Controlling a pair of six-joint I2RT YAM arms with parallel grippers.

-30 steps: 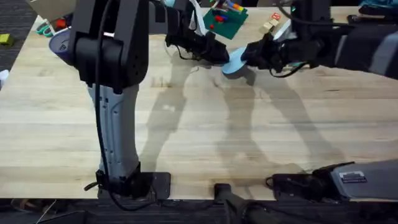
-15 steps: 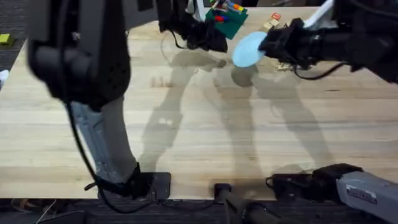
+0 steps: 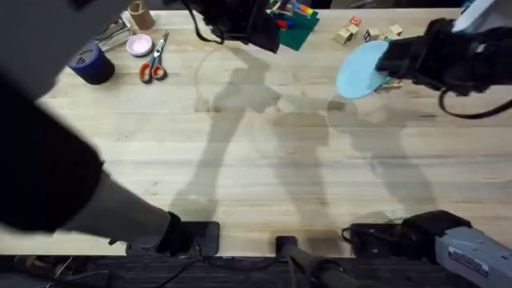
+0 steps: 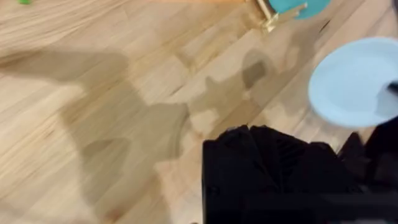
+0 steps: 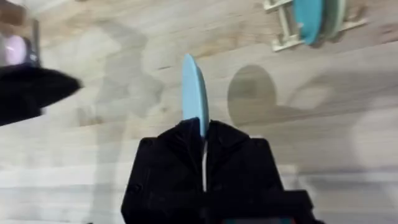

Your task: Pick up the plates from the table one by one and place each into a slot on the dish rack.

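Right gripper (image 5: 203, 134) fingers pinch the light blue plate (image 3: 362, 69) edge-on above the bench (image 3: 264, 152), ready for slotting into the dish rack (image 5: 311, 23); left fingers' state unclear.

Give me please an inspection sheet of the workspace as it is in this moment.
Surface: light-wood table, arm shadows across it.
Job's things: light blue plate in the air, held at its edge by the right gripper; rack already holds a teal plate and a paler one behind it.
Clutter: scissors, pink dish, dark blue roll, green toy board, wooden blocks.
Grippers: right shut on the plate; left gripper above the table, holding nothing seen.
Cables: black cable on the right arm.
Surroundings: dark floor at the far left.
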